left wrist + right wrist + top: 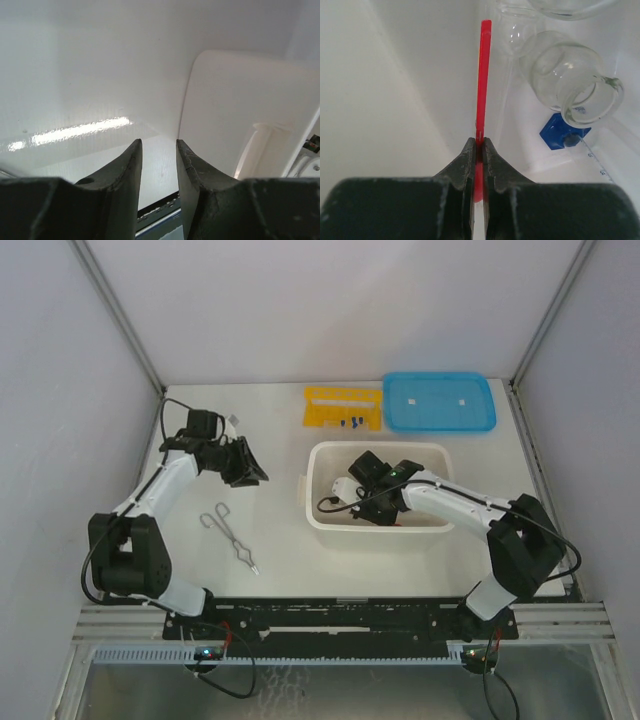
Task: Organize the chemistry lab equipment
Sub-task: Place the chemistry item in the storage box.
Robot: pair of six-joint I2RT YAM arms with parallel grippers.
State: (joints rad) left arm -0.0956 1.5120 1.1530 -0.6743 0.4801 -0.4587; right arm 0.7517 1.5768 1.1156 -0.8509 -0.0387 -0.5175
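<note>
Two claws differ: right gripper (476, 142), low centre, pinches a red strip (483, 75); left gripper (159, 145) gapes narrowly, empty.

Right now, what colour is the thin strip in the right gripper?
Red strip; the right wrist view shows it best.

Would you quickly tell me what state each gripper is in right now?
Left gripper: partly open, holding nothing.
Right gripper: shut on a thin red stick, inside the white tub.
</note>
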